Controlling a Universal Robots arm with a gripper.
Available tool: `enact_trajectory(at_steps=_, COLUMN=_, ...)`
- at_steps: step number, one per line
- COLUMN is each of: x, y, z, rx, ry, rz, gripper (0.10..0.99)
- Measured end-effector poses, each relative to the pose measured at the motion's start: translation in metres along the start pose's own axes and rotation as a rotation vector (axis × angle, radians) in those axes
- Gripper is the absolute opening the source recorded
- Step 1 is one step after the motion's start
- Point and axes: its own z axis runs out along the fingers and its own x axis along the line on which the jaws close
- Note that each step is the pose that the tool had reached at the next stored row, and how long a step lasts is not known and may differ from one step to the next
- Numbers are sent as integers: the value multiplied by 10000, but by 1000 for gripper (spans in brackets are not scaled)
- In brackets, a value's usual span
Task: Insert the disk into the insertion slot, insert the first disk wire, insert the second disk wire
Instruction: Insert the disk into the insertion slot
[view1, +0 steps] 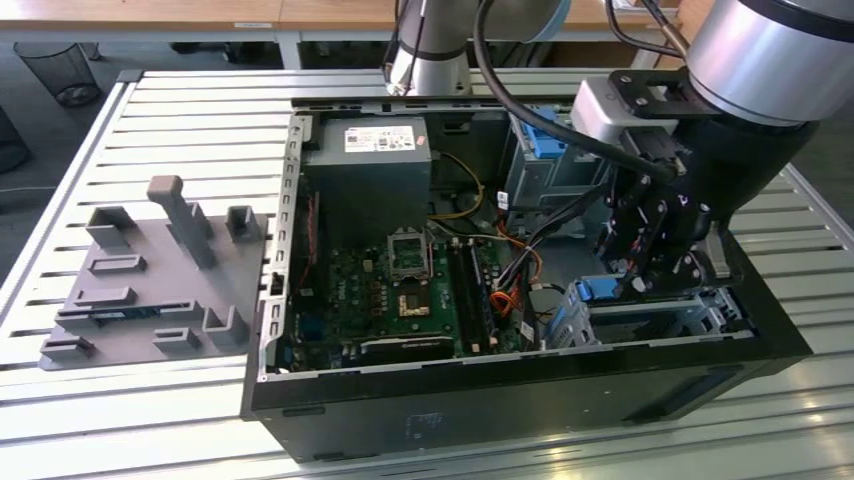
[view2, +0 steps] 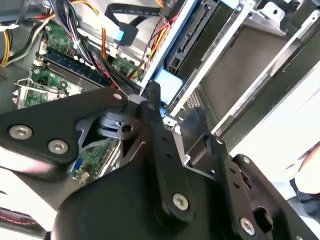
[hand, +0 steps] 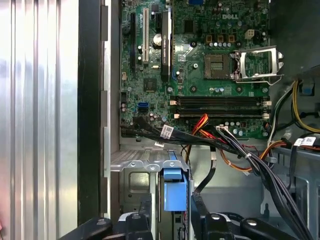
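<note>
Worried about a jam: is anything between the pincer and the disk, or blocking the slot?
Nothing visible: the pincer sits at the blue-framed silver disk, already in the perforated grey metal cage. Black cables run close beside it.

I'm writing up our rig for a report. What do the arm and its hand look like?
The arm has smooth silver-grey tubular segments with a dark wrist section; a thick black cable loops beside it, and a pale grey box sits at the wrist. The hand is matte black, built of flat linkage bars joined by silver screws.
</note>
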Motion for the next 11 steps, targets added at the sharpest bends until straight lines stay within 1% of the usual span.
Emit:
enact_trajectory(at_steps=2, x=0, y=0, z=7, rx=1, ry=-1, rz=0, gripper=443)
enact_trajectory(at_steps=3, x=0, y=0, z=11, rx=0, ry=-1, rz=0, gripper=427)
enact_trajectory(at_steps=5, x=0, y=0, z=17, rx=1, ry=0, rz=0, gripper=302)
enact_trajectory(at_steps=6, x=0, y=0, z=22, rx=0, ry=-2, rz=0, gripper=302)
enact_trajectory(at_steps=7, x=0, y=0, z=26, rx=0, ry=-2, rz=0, gripper=247)
enact_trajectory(at_steps=8, x=0, y=0, z=30, rx=1, ry=-2, rz=0, gripper=247)
enact_trajectory(at_steps=9, x=0, y=0, z=34, rx=0, ry=-1, rz=0, gripper=188)
enact_trajectory(at_steps=10, x=0, y=0, z=40, rx=0, ry=-2, rz=0, gripper=188)
enact_trajectory(at_steps=11, x=0, y=0, z=46, rx=0, ry=-2, rz=1, gripper=125)
